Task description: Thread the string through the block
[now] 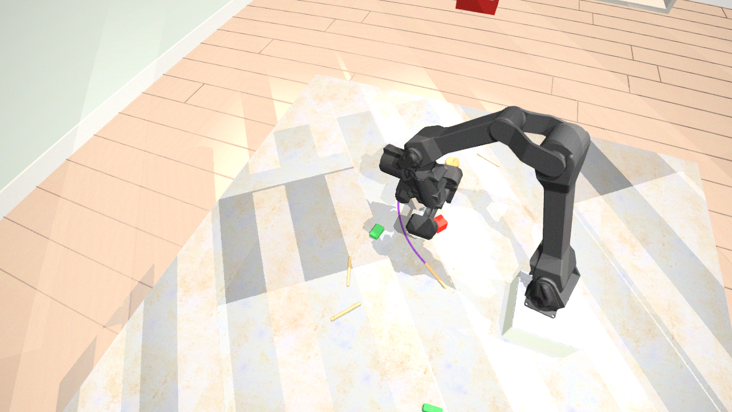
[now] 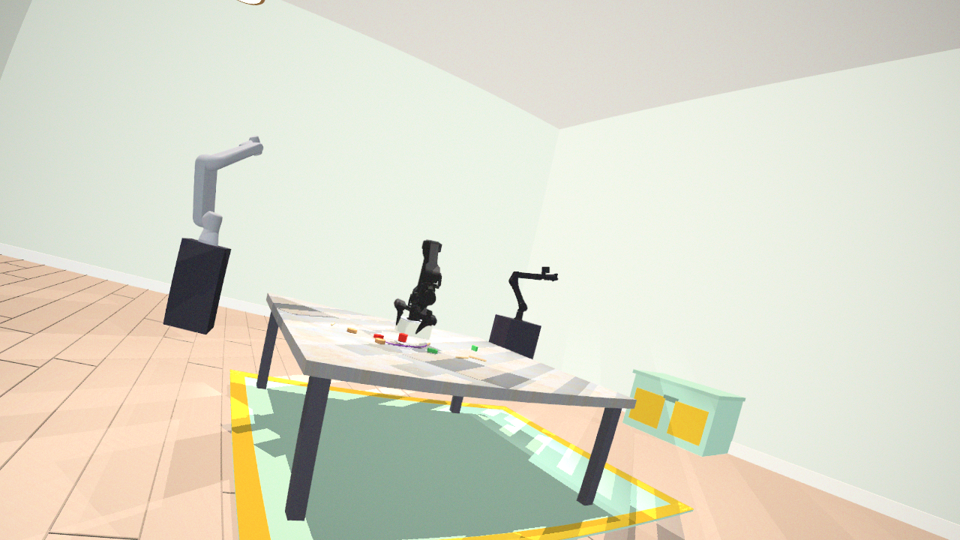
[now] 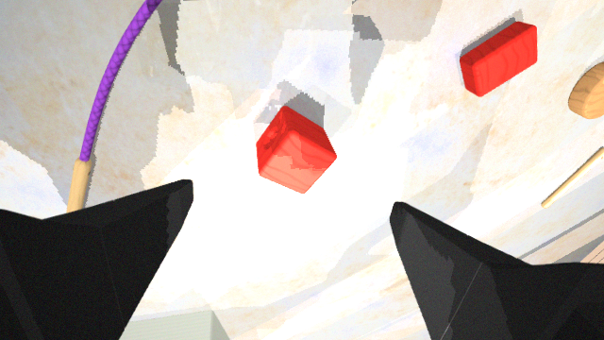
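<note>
My gripper [image 2: 409, 328] [image 3: 294, 200] is open and empty. It hangs above the table, its fingertips wide apart on either side of the red block in the wrist view. The small red wooden block [image 1: 440, 224] [image 2: 403, 337] [image 3: 296, 150] stands on the table, its hole not visible from here. The purple string [image 1: 407, 238] [image 3: 108, 76] runs clear of the block, in a curve on the table. Its light wooden stick [image 1: 434, 274] [image 3: 78, 185] lies flat, partly behind one finger in the wrist view. The string's round button [image 2: 379, 340] is hidden by the arm in the top view.
Loose sticks [image 1: 349, 271] [image 1: 345, 311] [image 1: 488, 159] lie around. A green piece [image 1: 376, 231] [image 2: 433, 349] is near the string, another [image 1: 432, 408] farther off. A flat red piece [image 3: 498, 59] and a loose wooden disc [image 1: 452, 161] [image 3: 588, 92] lie past the block.
</note>
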Controlling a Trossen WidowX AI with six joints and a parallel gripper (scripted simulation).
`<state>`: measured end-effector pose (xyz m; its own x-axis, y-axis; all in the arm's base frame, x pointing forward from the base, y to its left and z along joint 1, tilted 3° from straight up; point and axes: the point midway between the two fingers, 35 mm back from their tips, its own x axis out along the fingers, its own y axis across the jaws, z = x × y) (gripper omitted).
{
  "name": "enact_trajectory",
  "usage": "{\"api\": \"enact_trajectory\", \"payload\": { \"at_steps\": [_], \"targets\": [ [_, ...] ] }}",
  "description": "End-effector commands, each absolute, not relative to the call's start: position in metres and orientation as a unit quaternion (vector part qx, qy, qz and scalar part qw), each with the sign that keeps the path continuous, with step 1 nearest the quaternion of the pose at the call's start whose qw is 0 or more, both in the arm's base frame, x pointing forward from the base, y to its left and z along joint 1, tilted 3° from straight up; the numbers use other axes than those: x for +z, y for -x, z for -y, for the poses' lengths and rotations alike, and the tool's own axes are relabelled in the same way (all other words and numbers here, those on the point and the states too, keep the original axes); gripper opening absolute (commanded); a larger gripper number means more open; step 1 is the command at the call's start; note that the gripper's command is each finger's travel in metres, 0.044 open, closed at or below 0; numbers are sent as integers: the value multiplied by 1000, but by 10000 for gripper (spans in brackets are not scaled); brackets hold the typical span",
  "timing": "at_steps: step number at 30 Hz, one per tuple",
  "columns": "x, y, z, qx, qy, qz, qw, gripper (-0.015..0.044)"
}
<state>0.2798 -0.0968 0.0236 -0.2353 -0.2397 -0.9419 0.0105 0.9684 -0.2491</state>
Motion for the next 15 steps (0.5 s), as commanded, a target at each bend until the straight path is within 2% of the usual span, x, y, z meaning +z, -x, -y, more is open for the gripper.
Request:
{"api": "enact_trajectory", "payload": {
  "at_steps": [1,10,15],
  "targets": [
    [30,-272,103,206,261,-705,626,440],
    [34,-273,108,367,408,-597,585,440],
    [34,-273,108,375,417,-590,582,440]
  ]
}}
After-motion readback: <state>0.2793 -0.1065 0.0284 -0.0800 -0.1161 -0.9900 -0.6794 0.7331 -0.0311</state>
